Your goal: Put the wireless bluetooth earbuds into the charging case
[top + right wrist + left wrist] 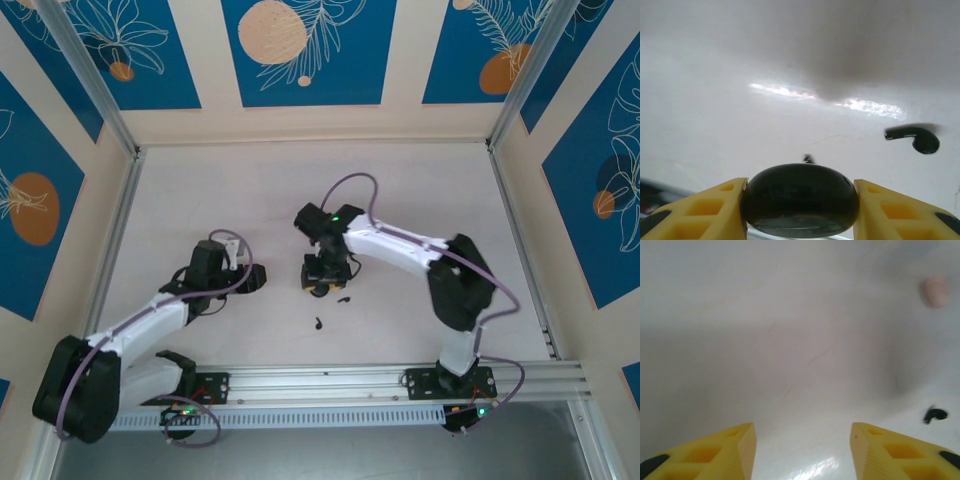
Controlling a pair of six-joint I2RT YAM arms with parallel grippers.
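**Item 1: black case** (800,200). Round, glossy and dark. It sits clamped between the right fingers (705,210), which are yellow and press against its two sides. From overhead the pair is near the middle of the desk (200,200), with the case low over the surface. Whether it touches the desk cannot be told.

**Item 2: near black earbud** (343,297). Short-stemmed, it lies loose on the desk just beside the right fingers, on their near side. It is apart from them and not gripped.

**Item 3: far black earbud** (319,322). This one lies loose closer to the rail (330,378) at the desk's near edge, a little apart from the other. The right wrist view has one black bud on its side ahead of the clamped case and off to the right. Which of the two it is cannot be told.

**Item 4: left fingers** (715,450). Yellow, standing apart with bare desk between them and gripping nothing. In that wrist view a black bud lies off to their right, well clear of the gap.

**Item 5: pink object** (935,291). Small and pale, it lies far ahead and to the right of the left fingers. It is too blurred to tell whether it is a bud or a case.
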